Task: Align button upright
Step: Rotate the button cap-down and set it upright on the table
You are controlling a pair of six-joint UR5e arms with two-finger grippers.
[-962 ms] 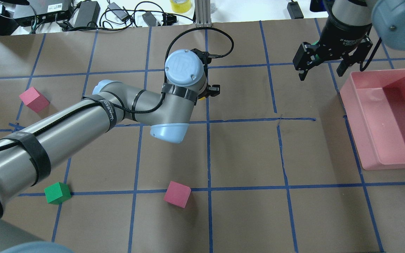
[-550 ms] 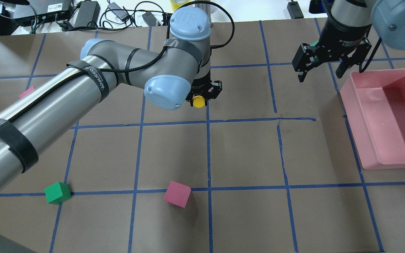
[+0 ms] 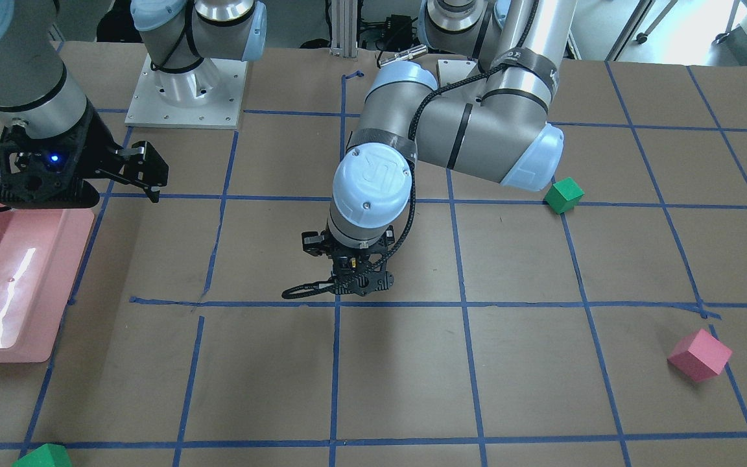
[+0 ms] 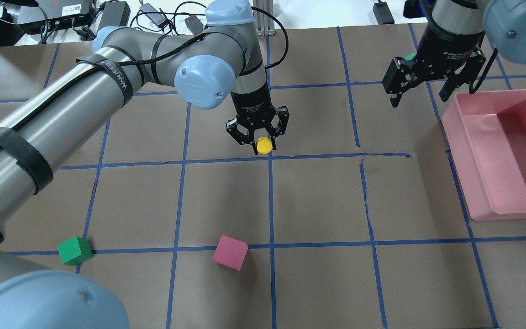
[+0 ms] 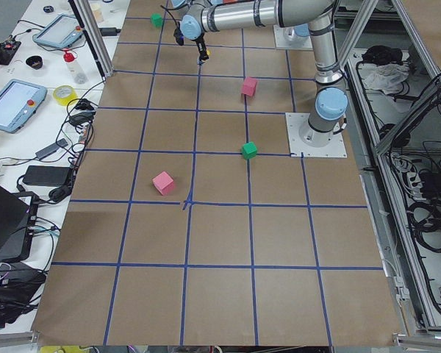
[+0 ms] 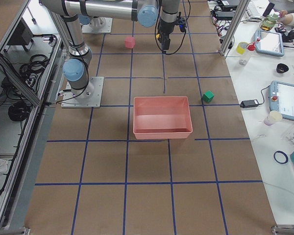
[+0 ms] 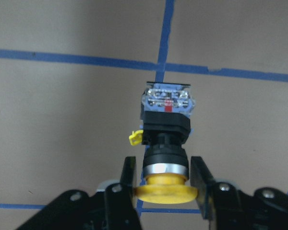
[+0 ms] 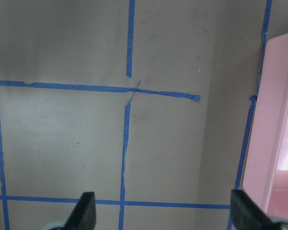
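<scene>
Left gripper (image 4: 259,142) has swung up from its crouch, jaws clenched on the button's yellow cap, contact block hanging toward the bench (image 4: 318,196), likely ready for upright set-down; right gripper (image 4: 418,98) idles, jaws spread.

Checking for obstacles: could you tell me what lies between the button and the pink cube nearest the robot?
Nothing but bare brown paper with blue tape lines, as the overhead view shows, between the button and the pink cube.
</scene>
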